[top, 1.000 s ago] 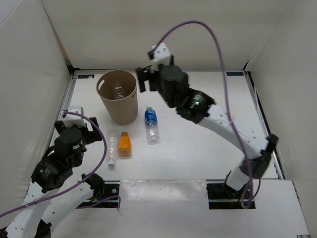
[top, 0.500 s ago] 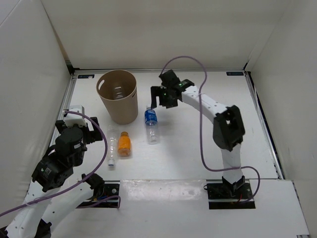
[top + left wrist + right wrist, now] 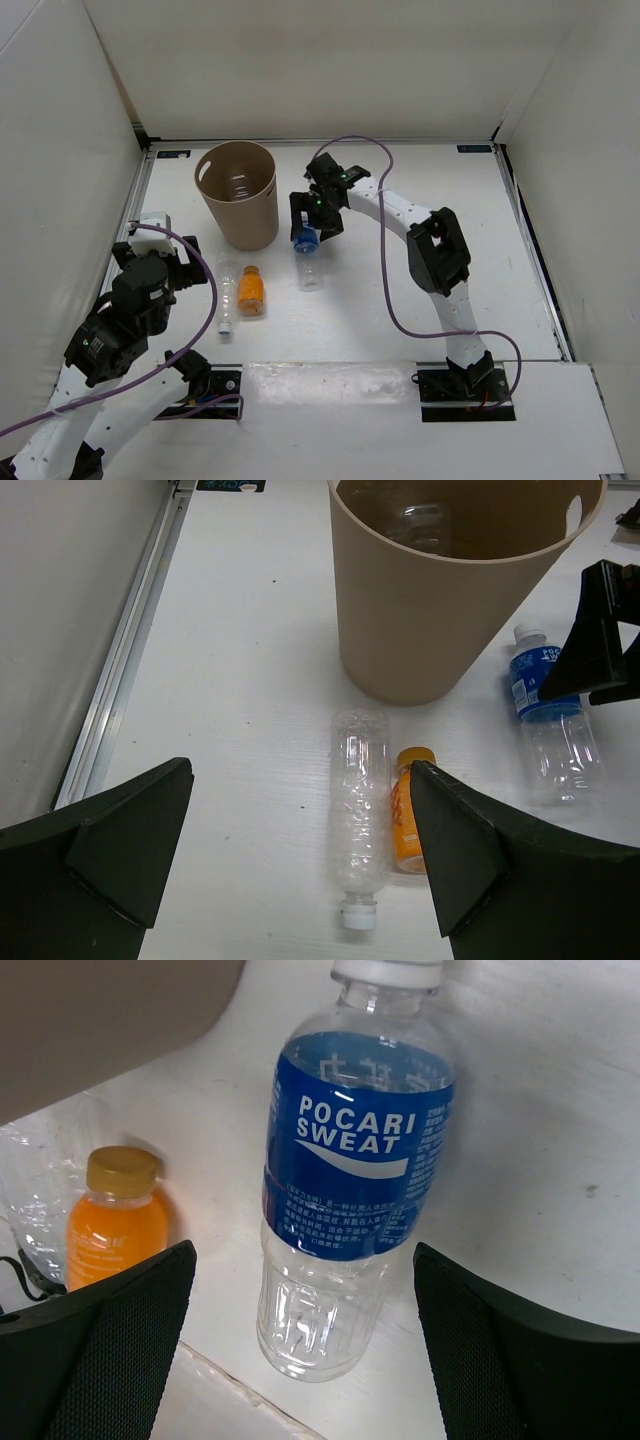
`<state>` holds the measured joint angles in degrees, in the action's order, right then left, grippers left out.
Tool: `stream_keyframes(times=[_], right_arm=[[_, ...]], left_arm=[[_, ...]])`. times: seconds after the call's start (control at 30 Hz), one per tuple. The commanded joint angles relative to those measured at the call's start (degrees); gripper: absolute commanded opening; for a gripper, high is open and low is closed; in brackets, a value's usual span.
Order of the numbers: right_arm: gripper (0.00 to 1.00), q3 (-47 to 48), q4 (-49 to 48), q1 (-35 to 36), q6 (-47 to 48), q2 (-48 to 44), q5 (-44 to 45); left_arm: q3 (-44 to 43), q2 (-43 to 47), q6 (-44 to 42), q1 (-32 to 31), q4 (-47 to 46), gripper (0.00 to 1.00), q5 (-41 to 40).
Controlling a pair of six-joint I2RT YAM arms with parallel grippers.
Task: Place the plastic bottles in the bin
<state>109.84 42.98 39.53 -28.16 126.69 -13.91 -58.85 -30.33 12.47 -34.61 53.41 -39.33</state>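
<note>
Down from high beside the bin (image 3: 246, 228), the right arm now reaches low over the tabletop (image 3: 400, 300), with the right end effector (image 3: 314, 222) set over the blue-labelled bottle (image 3: 352, 1165). Nothing else has shifted: the left arm and all the bottles lie as they did a second ago.

My reading is that one drop is finished and the next pick-up is beginning. One clear bottle (image 3: 418, 522) is already inside the bin, and three remain on the tabletop.

In the right wrist view, the end effector's fingers are spread wide on either side of the blue-labelled bottle, touching nothing and holding nothing. The left end effector (image 3: 298, 810) also stands spread and empty, hanging back over the near-left part of the tabletop.

The blue-labelled bottle lies on its side just right of the bin. Its long axis runs near to far, with the white cap at the far end and the clear base at the near end. The spread fingers span across that axis, which suits a grip around the body.

The orange bottle (image 3: 250, 288) and the slim clear bottle (image 3: 227, 300) lie side by side in front of the bin, roughly parallel to it. The orange bottle's cap points far, the slim one's near.
</note>
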Motion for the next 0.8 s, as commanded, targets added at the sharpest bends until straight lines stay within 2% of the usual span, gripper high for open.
stream_keyframes(times=[0.0,0.27,0.37,0.47,0.5,0.53,0.57,0.7,0.77], right_arm=[[0.90,1.2,2.1,0.3,-0.7,2.3,-2.3],[0.88,-0.9,2.2,0.2,-1.3,3.4,-3.4],[0.75,-2.5,1.4,0.0,-1.3,2.1,-4.6],[0.63,-8.6,-3.0,-1.4,-2.0,-1.6,-6.7],[0.56,-12.5,-5.7,-1.9,-2.2,-3.3,-7.3],[0.45,-13.6,-6.4,-3.1,-2.4,-4.8,-8.8],[0.40,-14.6,-7.0,-3.6,-2.5,-5.5,-9.3],[0.29,-18.7,-8.3,-5.3,-2.0,-9.7,-10.7],[0.28,-19.3,-8.4,-6.3,-1.7,-12.5,-10.4]], left_arm=[[-0.2,-0.2,0.0,0.2,-0.8,1.00,1.1],[-0.2,-0.1,0.0,0.2,-0.8,1.00,1.0],[-0.2,-0.1,0.0,0.2,-0.8,1.00,0.9],[-0.2,-0.1,0.1,0.2,-0.7,1.00,0.9],[-0.3,0.2,0.0,0.2,-0.7,1.00,0.9],[-0.2,0.0,0.2,0.2,-0.8,1.00,1.0],[-0.1,0.0,0.1,0.2,-0.8,1.00,1.0],[-0.2,0.1,0.1,0.2,-0.8,1.00,1.1],[-0.4,0.1,0.2,0.2,-0.7,1.00,1.1]])
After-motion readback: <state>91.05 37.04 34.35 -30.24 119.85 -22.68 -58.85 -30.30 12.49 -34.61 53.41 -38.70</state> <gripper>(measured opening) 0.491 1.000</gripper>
